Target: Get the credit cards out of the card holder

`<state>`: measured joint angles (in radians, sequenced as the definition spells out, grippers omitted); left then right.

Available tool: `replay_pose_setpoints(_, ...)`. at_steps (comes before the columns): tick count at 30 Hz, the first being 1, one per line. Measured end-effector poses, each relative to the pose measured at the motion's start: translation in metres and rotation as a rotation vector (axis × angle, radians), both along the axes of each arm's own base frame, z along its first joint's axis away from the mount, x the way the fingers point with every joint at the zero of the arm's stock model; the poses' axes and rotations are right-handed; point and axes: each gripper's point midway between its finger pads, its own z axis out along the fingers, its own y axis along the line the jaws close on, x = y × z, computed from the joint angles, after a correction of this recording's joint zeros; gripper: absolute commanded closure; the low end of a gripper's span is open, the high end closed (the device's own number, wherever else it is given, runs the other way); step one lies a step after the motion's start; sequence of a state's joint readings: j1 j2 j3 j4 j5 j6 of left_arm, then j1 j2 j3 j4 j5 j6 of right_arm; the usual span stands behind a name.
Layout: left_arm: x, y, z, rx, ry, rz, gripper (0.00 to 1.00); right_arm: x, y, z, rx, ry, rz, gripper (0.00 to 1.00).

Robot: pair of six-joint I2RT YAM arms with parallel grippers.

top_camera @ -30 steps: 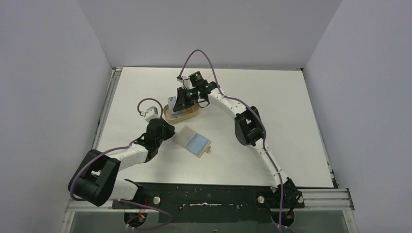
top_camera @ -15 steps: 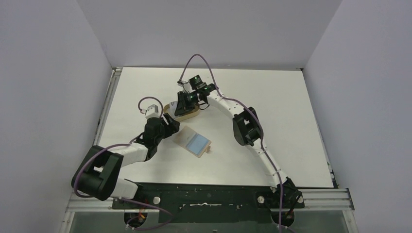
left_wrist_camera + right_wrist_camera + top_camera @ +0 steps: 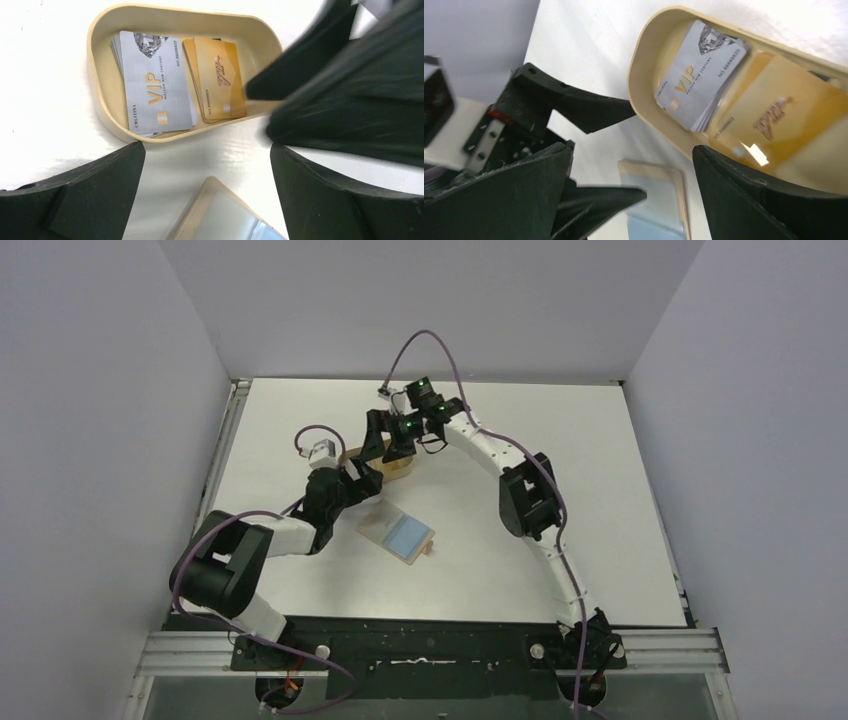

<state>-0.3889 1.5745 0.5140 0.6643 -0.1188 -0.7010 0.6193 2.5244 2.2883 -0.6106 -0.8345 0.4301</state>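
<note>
Jaws of left gripper (image 3: pixel 207 146) and right gripper (image 3: pixel 631 150) gape near glossy rectangular cards (image 3: pixel 155 85) in smooth oval tray (image 3: pixel 102 107).

Oval tray (image 3: pixel 98 95): smooth, matt cream wall. Silver VIP card (image 3: pixel 155 85): satin grey plastic with gold print. Gold VIP card (image 3: pixel 220 75): glossy, metallic-looking face; it catches a bright highlight in the right wrist view. Card holder (image 3: pixel 207 197): smooth tan cover, probably leather or an imitation, seen blurred. Table (image 3: pixel 45 60): white, smooth, faintly glossy. Left gripper (image 3: pixel 206 160): fingers (image 3: pixel 85 200) of matt black plastic.
</note>
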Motion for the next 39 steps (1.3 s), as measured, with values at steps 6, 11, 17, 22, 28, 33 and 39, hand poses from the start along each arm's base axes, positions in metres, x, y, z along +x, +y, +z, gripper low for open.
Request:
replay_pose_setpoints(6,0.007,0.000,0.008,0.003,-0.033,0.005,0.03,0.027,-0.054,0.075,0.018,-0.162,-0.110,0.00)
replay_pose_setpoints(11,0.007,0.002,0.021,0.019,-0.064,0.004,0.03,-0.012,-0.099,0.079,-0.109,-0.234,-0.168,0.00)
replay_pose_setpoints(17,0.006,0.004,0.042,0.032,-0.118,-0.005,0.03,-0.112,-0.118,0.004,-0.357,-0.182,-0.084,0.02)
replay_pose_setpoints(22,0.001,0.011,0.025,0.079,-0.057,0.007,0.03,-0.150,-0.145,-0.028,-0.482,-0.128,-0.059,0.03)
replay_pose_setpoints(28,-0.008,0.038,0.016,0.146,0.015,0.088,0.03,-0.139,-0.153,-0.019,-0.489,-0.176,-0.103,0.09)
replay_pose_setpoints(33,0.002,0.073,0.022,0.161,0.047,0.189,0.03,-0.141,-0.148,-0.021,-0.497,-0.200,-0.098,0.08)
replay_pose_setpoints(39,0.019,0.096,0.022,0.132,0.055,0.252,0.03,-0.150,-0.152,-0.036,-0.508,-0.207,-0.098,0.05)
